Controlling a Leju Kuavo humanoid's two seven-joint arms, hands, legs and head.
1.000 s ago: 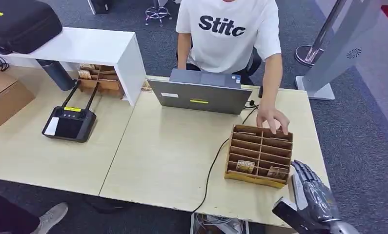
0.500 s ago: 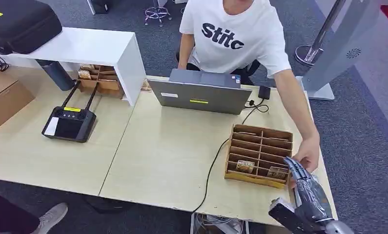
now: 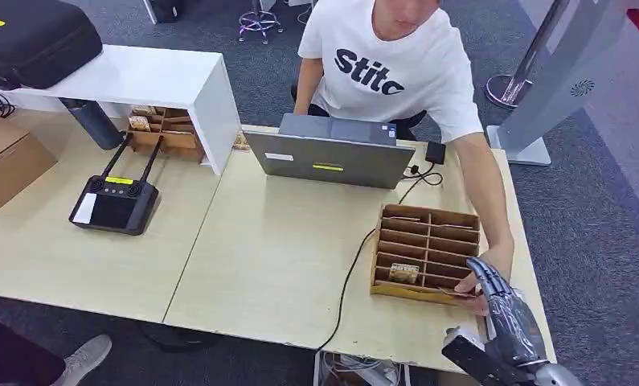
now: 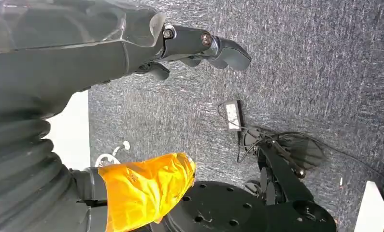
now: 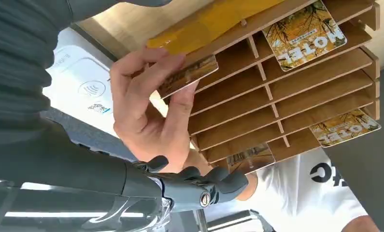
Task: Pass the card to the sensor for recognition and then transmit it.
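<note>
Card (image 5: 187, 75) sits pinched in the person's hand (image 5: 153, 113) at the near edge of the rack (image 3: 428, 241), apparently being adjusted in its slot. The right hand (image 3: 505, 310) hangs just beside that corner, fingers loosely extended and holding nothing. A white reader (image 5: 86, 89) lies close behind the person's hand, probably the sensor. The left hand (image 4: 194, 46) hangs over the floor, fingers extended and holding nothing. More cards rest in other slots.
</note>
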